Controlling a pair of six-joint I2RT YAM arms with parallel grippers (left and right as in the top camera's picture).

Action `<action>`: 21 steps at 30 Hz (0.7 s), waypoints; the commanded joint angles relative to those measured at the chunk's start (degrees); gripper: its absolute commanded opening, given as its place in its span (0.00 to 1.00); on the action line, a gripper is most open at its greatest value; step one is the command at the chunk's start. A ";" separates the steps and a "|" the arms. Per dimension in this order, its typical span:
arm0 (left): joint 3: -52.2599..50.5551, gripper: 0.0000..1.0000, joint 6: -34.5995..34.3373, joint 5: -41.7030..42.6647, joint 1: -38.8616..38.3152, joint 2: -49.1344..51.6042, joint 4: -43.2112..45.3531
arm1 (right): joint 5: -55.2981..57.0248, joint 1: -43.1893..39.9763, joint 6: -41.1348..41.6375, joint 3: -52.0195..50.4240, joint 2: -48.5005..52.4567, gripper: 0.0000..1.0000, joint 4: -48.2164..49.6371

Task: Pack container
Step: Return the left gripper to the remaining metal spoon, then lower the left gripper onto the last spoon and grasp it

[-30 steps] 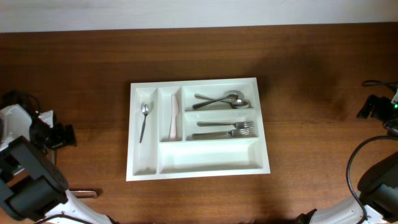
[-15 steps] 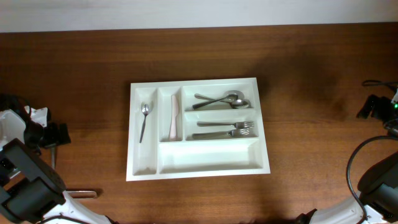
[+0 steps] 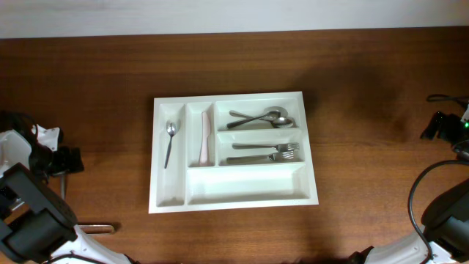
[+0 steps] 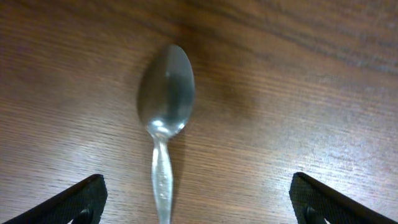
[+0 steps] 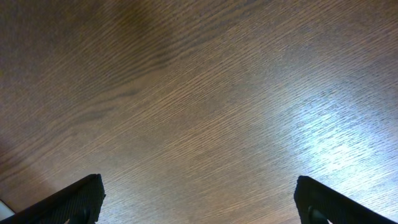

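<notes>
Spoon [image 4: 165,118] on table [image 4: 311,93] between parted left pincer [image 4: 199,208]; container [image 3: 234,96] well apart.

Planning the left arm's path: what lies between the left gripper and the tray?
Bare wooden table only, in the overhead view, from left gripper to tray.

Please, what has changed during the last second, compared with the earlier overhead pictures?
The left gripper moved slightly left, away from the container. It is open and is now above a spoon lying on the table. Nothing was grasped or released. The container, its cutlery and the right arm stayed as they were.
</notes>
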 commanded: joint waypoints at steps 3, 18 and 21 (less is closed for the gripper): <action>-2.54 0.96 1.07 0.04 0.15 0.39 0.15 | 0.11 -0.15 0.48 -0.09 0.20 0.99 0.02; -4.42 0.96 1.03 0.07 1.66 0.39 2.73 | 0.11 -0.15 0.48 -0.09 0.20 0.99 0.04; -4.42 0.96 1.05 0.07 1.99 0.39 2.78 | 0.11 -0.15 0.48 -0.09 0.20 0.99 0.02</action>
